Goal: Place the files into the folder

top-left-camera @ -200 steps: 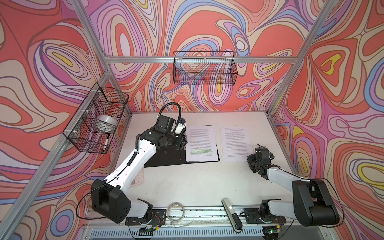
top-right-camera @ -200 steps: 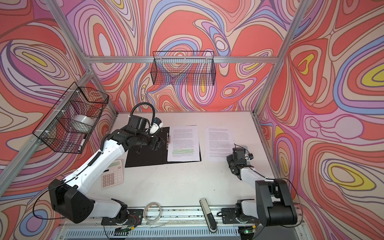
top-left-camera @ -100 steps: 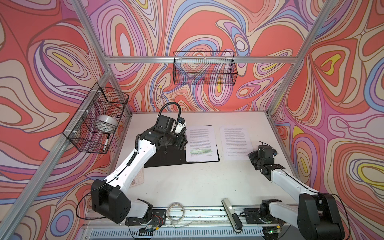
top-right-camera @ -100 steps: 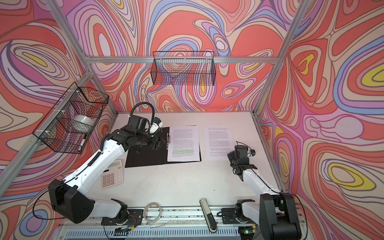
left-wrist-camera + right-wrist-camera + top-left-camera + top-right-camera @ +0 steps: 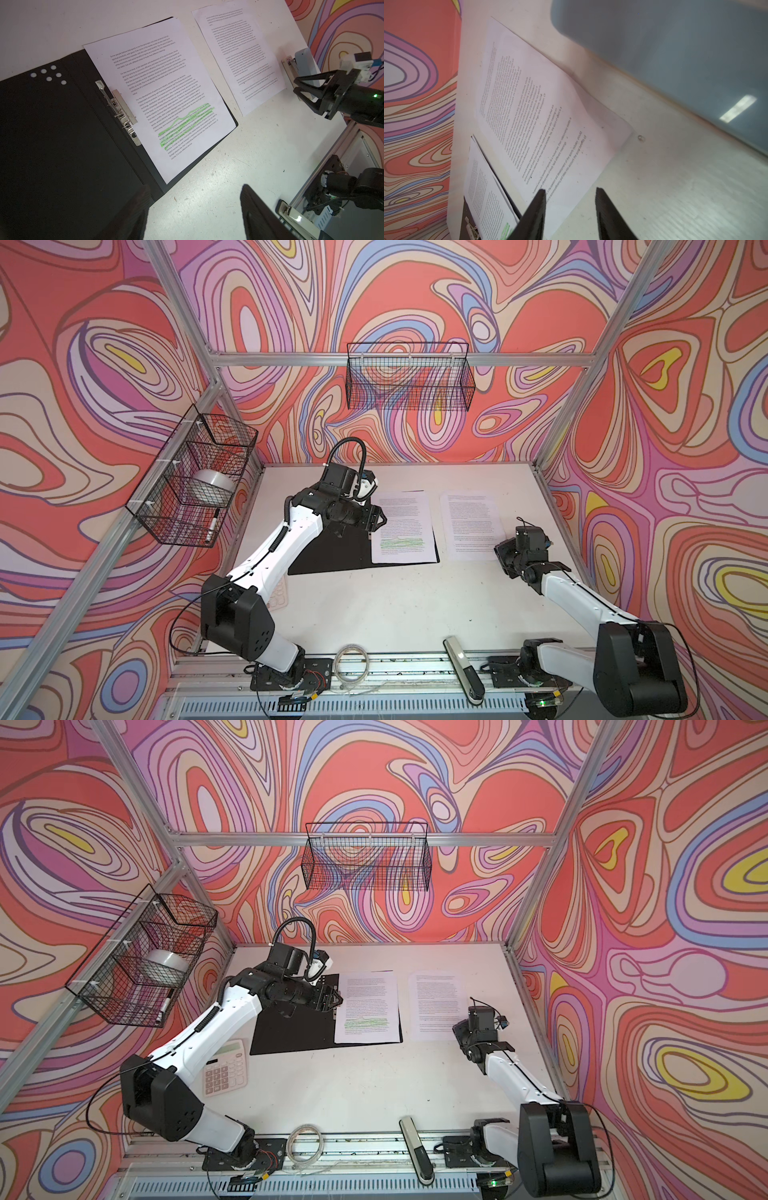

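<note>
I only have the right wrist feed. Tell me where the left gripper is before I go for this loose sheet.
Observer: The left gripper hovers above the open folder, near its spine clip. Its jaws are open and hold nothing.
Operator: Report what's on the folder half I can't see.
Observer: Nothing, that half is bare black. The only page in the folder is the highlighted sheet, which lies on the half toward the right arm.
</note>
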Robot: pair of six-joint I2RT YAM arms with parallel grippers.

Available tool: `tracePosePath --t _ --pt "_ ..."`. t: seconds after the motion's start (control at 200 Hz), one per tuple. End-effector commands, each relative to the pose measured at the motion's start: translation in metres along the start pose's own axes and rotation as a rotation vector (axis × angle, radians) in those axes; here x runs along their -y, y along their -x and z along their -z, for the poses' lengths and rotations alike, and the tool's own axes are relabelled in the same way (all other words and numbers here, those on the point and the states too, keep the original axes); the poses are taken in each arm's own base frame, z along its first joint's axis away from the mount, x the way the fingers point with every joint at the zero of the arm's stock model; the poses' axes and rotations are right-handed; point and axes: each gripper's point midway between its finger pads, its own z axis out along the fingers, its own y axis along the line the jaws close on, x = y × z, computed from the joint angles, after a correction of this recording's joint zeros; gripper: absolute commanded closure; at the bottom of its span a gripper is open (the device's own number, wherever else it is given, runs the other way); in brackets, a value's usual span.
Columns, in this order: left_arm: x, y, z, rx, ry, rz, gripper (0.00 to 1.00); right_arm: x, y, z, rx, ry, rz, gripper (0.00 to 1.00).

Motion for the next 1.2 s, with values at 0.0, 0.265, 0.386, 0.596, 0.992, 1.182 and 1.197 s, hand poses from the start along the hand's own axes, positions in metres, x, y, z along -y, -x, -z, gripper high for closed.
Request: tracePosePath --t 0.0,0.265,0.386,0.596,0.992,1.182,1.197 --pt "0.004 -0.004 0.002 -0.012 -0.01 0.001 0.3 0.018 -0.007 -0.01 -0.02 -0.052 -0.009 0.54" --pt "0.0 -0.008 0.001 -0.015 0.005 -0.016 0.3 0.035 -0.008 -0.021 -0.004 -0.107 -0.043 0.49" --pt "-0.002 -0.009 0.0 -0.016 0.015 -0.023 0.3 0.036 -0.003 -0.024 0.022 -0.1 -0.041 0.49" --pt "-0.007 -0.014 -0.006 -0.021 0.029 -0.023 0.3 0.044 0.001 -0.036 0.048 -0.092 -0.075 0.49" --pt "-0.015 -0.02 -0.013 -0.035 0.055 -0.029 0.3 0.043 0.005 -0.064 0.087 -0.024 -0.124 0.77" --pt "-0.017 -0.019 -0.017 -0.039 0.06 -0.031 0.3 0.032 0.004 -0.071 0.078 0.041 -0.128 1.0" --pt "-0.016 -0.019 -0.017 -0.04 0.057 -0.032 0.3 0.032 0.004 -0.071 0.077 0.045 -0.127 1.0"
